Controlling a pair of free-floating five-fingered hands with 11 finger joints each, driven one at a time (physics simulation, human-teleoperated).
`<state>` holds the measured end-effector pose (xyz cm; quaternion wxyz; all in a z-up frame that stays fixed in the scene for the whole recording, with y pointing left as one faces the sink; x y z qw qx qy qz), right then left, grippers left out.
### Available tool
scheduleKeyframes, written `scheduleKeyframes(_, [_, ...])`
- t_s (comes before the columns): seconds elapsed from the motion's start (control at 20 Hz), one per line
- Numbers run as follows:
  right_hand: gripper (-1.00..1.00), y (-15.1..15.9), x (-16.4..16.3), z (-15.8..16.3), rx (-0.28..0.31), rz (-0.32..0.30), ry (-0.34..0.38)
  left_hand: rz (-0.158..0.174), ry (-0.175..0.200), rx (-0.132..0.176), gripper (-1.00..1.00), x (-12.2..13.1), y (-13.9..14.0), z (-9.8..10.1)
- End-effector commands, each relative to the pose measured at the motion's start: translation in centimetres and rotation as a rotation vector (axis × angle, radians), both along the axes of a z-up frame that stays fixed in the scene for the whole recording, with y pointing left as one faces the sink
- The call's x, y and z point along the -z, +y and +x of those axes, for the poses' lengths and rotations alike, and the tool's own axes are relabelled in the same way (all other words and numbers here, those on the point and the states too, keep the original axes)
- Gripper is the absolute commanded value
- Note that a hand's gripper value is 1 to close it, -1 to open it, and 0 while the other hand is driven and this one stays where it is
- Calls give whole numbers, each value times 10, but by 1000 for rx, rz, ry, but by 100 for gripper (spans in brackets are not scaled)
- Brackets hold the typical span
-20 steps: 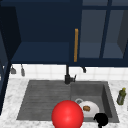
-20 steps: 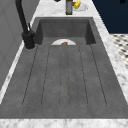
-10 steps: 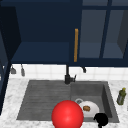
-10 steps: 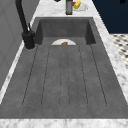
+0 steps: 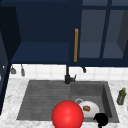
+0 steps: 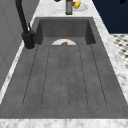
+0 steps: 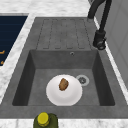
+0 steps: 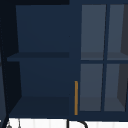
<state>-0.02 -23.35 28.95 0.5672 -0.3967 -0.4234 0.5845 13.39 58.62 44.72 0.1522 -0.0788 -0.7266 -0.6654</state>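
No displacement is registered against the preceding frames: the right hand (image 5: 101, 120) holds its station at the front rim of the sink (image 5: 107, 90). Whether it is open or closed cannot be told. The plate (image 5: 92, 110), carrying a brown morsel (image 7: 63, 84), lies in the basin just beyond and left of the hand; the red ball (image 5: 67, 115) sits farther left.
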Motion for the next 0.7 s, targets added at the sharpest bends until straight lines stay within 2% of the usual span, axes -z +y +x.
scheduleKeyframes(0.0, [0, 0, 0, 0, 0, 0, 0, 31, 35, 27, -100, -26, -6, -5])
scheduleKeyframes(0.3, [0, 0, 0, 0, 0, 0, 0, 34, 30, 43, -100, -70, -20, -15])
scheduleKeyframes(0.35, [0, 0, 0, 0, 0, 0, 0, 23, 6, 30, -100, -61, -14, -19])
scheduleKeyframes(0.4, [0, 0, 0, 0, 0, 0, 0, 3, 14, 0, -100, -57, -14, -10])
scheduleKeyframes(0.5, [0, 0, 0, 0, 0, 0, 0, 1, 1, 1, -100, -59, -15, -12])
scheduleKeyframes(0.55, [0, 0, 0, 0, 0, 0, 0, 2, 1, 2, -100, -56, -10, -22])
scheduleKeyframes(0.65, [0, 0, 0, 0, 0, 0, 0, 26, -11, 32, -100, -59, -27, -36])
